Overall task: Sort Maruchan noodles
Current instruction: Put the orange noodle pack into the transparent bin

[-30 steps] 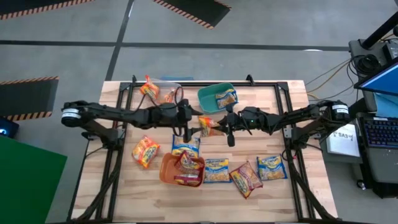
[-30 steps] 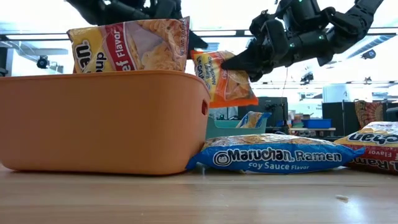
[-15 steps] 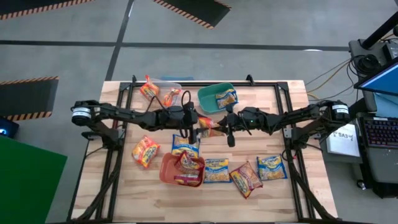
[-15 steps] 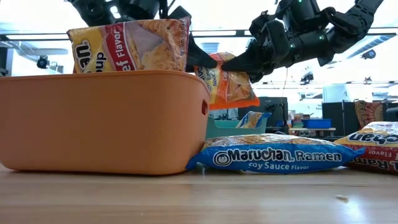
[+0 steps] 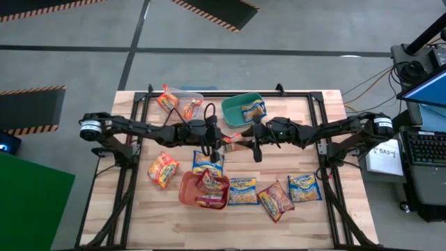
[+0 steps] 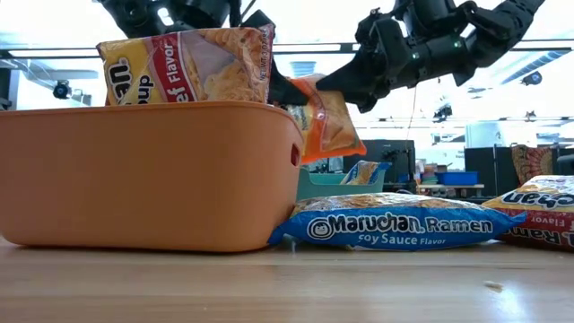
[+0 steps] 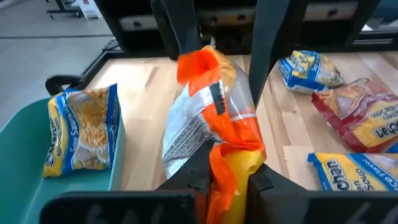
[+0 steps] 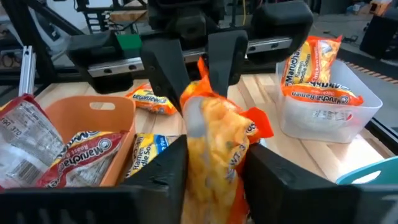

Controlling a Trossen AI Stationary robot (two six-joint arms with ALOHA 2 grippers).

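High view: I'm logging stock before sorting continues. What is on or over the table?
Pale wooden table: one, under both arms.
Clear plastic tub: one, top left of the high view.
Orange ramen packets in the clear tub: two.
Teal plastic tub: one, top middle.
Blue ramen packet in the teal tub: one.
Orange plastic tub: one, bottom middle.
Dark red packets in the orange tub: seemingly two.
Loose orange packet: one, left of the orange tub.
Loose blue packets: three, bottom row.
Loose dark red packet: one, between two blue ones.
Held orange packet: one, mid-air.
Left gripper: shut on the held packet.
Right gripper: at its other end.
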